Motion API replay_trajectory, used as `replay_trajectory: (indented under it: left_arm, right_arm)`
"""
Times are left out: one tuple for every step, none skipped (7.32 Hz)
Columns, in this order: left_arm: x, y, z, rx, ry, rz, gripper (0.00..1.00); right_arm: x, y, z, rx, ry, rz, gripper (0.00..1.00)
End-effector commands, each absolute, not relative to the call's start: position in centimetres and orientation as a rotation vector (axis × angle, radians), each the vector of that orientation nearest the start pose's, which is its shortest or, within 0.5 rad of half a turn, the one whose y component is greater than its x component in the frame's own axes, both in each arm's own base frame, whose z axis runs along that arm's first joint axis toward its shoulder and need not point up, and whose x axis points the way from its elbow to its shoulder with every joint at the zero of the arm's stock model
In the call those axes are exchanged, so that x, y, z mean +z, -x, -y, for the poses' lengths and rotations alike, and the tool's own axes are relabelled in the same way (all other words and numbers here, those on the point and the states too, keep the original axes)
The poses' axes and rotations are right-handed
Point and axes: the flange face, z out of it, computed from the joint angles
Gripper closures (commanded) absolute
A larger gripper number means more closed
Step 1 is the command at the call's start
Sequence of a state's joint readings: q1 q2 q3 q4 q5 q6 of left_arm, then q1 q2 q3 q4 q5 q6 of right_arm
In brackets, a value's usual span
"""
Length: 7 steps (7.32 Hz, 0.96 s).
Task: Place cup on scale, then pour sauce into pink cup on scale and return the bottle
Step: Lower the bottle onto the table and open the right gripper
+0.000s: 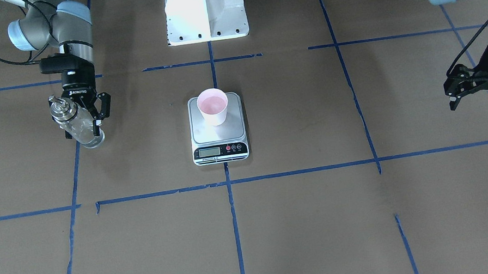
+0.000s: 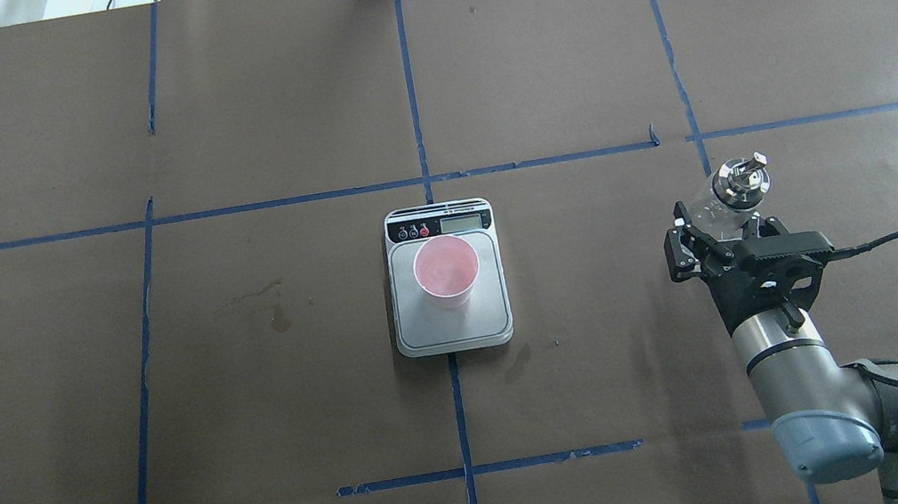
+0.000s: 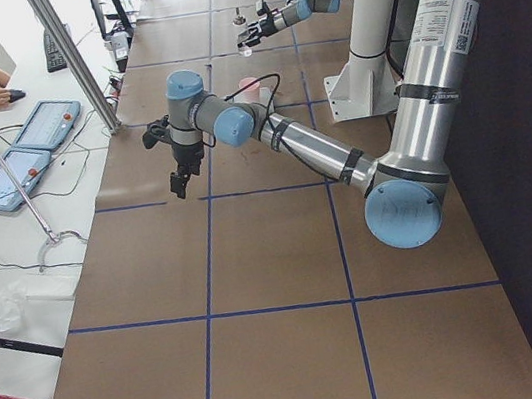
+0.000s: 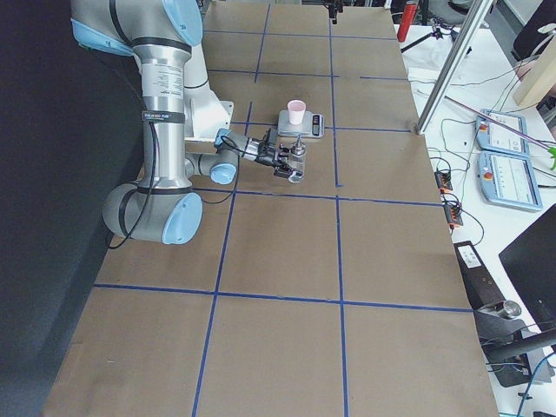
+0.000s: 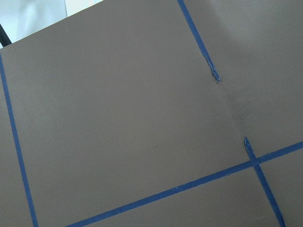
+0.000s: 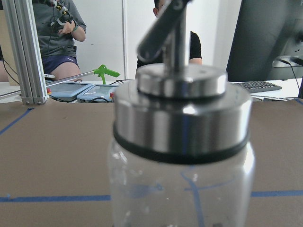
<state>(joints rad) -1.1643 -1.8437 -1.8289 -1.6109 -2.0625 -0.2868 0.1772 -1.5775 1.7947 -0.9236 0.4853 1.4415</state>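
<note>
The pale pink cup (image 1: 213, 106) stands upright on the steel-grey platform of the scale (image 1: 218, 133) at the table's middle; both also show in the overhead view, the cup (image 2: 447, 270) on the scale (image 2: 454, 328). The clear glass bottle (image 1: 78, 124) with its silver spout top is held tilted above the table at the robot's right side, apart from the scale. My right gripper (image 1: 82, 131) is shut on the bottle (image 2: 726, 194) around its body. In the right wrist view the bottle (image 6: 182, 156) fills the frame. My left gripper (image 1: 449, 95) is open and empty, far off on the robot's left.
The white robot base (image 1: 205, 9) stands behind the scale. Blue tape lines cross the brown table cover. Operators sit beyond the table's far edge with tablets (image 3: 35, 145). The left wrist view shows only table cover and tape.
</note>
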Motion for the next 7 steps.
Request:
replay_trajectory:
  left_arm:
    - [39.43,-15.05,57.08,0.252,-0.364,-0.637,0.01]
    - [39.50,-15.06,57.11,0.251,-0.363,-0.636,0.01]
    - [39.36,-15.03,57.06,0.252,-0.366,-0.637,0.01]
    - [39.36,-15.03,57.06,0.252,-0.366,-0.637,0.01]
    - [39.36,-15.03,57.06,0.252,-0.366,-0.637,0.01]
    - [39.34,-15.15,57.09,0.253,-0.365,-0.637,0.01]
    - [39.20,-15.13,57.04,0.254,-0.368,-0.638,0.01]
  right_arm:
    - [47.32,43.54,30.55,0.501,-1.126,0.587,1.00]
    - [47.34,43.66,30.50,0.503,-1.124,0.589,1.00]
    - [47.71,43.75,30.51,0.501,-1.122,0.585,1.00]
    - [47.78,43.76,30.51,0.502,-1.122,0.585,1.00]
    - [47.79,43.77,30.51,0.502,-1.120,0.585,1.00]
    - [47.73,43.88,30.44,0.501,-1.118,0.588,1.00]
    - [47.80,43.83,30.43,0.500,-1.118,0.587,1.00]
